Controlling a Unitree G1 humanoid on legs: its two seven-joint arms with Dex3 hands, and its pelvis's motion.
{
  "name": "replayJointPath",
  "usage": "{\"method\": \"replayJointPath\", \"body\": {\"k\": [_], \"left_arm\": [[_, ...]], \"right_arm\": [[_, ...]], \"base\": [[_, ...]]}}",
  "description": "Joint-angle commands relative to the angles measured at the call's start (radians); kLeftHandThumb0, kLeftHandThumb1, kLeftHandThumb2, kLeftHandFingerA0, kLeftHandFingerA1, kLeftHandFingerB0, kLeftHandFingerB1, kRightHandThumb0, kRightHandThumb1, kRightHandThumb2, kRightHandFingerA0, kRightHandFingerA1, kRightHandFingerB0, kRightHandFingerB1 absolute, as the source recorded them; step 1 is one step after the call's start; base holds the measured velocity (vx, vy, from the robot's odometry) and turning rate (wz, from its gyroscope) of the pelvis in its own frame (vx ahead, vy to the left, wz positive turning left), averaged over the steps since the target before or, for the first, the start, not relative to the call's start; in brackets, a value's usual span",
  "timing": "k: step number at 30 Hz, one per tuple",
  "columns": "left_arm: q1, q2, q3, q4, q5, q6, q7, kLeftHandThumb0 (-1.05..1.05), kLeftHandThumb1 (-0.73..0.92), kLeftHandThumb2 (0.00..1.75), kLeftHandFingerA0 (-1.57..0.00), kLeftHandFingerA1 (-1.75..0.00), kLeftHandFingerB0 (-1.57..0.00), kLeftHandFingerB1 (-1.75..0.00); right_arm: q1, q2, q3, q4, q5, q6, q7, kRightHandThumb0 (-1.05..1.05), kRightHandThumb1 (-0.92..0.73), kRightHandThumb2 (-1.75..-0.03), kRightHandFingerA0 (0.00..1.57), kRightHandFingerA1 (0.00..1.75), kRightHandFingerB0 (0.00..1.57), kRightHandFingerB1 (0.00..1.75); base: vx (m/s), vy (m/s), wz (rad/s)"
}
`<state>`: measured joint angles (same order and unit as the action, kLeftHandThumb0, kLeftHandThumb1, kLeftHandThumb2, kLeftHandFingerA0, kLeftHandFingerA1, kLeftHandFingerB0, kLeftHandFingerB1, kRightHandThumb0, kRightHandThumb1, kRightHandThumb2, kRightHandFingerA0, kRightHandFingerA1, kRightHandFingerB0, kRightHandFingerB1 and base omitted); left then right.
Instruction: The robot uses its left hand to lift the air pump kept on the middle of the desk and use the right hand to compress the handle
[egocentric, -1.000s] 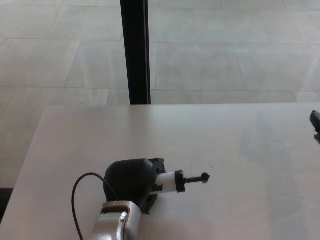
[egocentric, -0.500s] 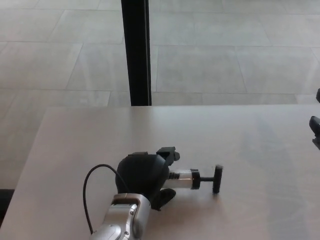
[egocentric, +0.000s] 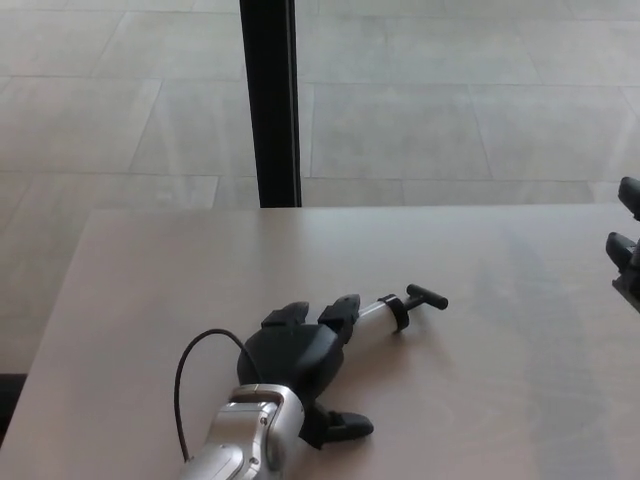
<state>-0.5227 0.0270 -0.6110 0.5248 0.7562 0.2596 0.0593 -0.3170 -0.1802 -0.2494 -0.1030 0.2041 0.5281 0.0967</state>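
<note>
The air pump lies on the pale desk just right of the middle: a clear barrel, a black collar and a black T-handle pointing away to the right. My left hand rests on the desk at the pump's near end. Its fingers are stretched out over that end and hide it, and the thumb is splayed well to the side, so the hand is open. At the picture's right edge only a black part of my right hand shows, far from the pump.
A black cable loops from my left wrist over the desk. Beyond the desk's far edge a black post rises from a tiled floor.
My left hand has opened, with its fingers now spread off the pump. The pump has swung so its handle points farther away and right. More of my right hand shows at the edge.
</note>
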Motion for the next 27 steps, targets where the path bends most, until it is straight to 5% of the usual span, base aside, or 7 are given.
{"method": "replayJointPath", "body": {"k": [1, 14, 15, 21, 24, 25, 27], "left_arm": [[-0.014, 0.127, 0.058, -0.178, -0.135, 0.115, -0.446, -0.94, 0.52, 0.98, 0.0, -0.17, 0.0, 0.0], [-0.042, 0.18, 0.765, -0.435, -0.72, -0.055, -0.344, -1.05, 0.72, 1.11, 0.0, -0.13, 0.0, -0.03], [-0.054, 0.163, 0.858, -0.475, -0.794, -0.006, -0.322, -0.84, 0.81, 0.74, 0.0, 0.0, 0.0, -0.19], [-0.104, 0.238, 1.444, -0.448, -1.364, 0.107, -0.249, -0.92, 0.81, 1.15, 0.0, -0.17, 0.0, -0.07], [-0.062, 0.294, 1.545, -0.406, -1.418, 0.128, -0.293, -0.83, 0.84, 0.65, 0.0, -0.18, 0.0, -0.17], [0.038, 0.371, 1.65, -0.337, -1.393, 0.122, -0.345, -0.9, 0.77, 1.12, 0.0, -0.22, 0.0, -0.1], [0.188, 0.427, 1.742, -0.278, -1.348, 0.114, -0.413, -0.82, 0.79, 1.14, 0.0, -0.28, 0.0, -0.15]], "right_arm": [[-0.007, -0.015, -0.026, -0.002, -0.008, 0.011, -0.043, -0.89, -0.82, -1.18, 0.0, 0.29, 0.03, 0.28], [0.045, -0.181, -0.193, 0.007, 0.039, -0.017, 0.047, -0.87, -0.86, -1.2, 0.0, 0.26, 0.08, 0.21], [0.055, -0.201, -0.219, 0.009, 0.05, -0.01, 0.057, -0.91, -0.86, -1.21, 0.0, 0.21, 0.09, 0.17], [0.126, -0.302, -0.463, 0.09, 0.118, -0.064, 0.078, -0.86, -0.92, -0.77, 0.01, 0.43, 0.1, 0.31], [0.145, -0.336, -0.515, 0.118, 0.124, -0.067, 0.085, -0.94, -0.92, -0.71, 0.01, 0.48, 0.08, 0.35], [0.173, -0.388, -0.592, 0.184, 0.142, -0.103, 0.115, -0.93, -0.78, -1.2, 0.0, 0.48, 0.08, 0.39], [0.219, -0.433, -0.675, 0.245, 0.156, -0.13, 0.137, -0.89, -0.77, -1.18, 0.0, 0.59, 0.1, 0.51]], "base": [[0.0, 0.0, 0.0], [0.0, 0.0, 0.0], [0.0, 0.0, 0.0], [0.0, 0.0, 0.0], [0.0, 0.0, 0.0], [0.0, 0.0, 0.0], [0.0, 0.0, 0.0]]}}
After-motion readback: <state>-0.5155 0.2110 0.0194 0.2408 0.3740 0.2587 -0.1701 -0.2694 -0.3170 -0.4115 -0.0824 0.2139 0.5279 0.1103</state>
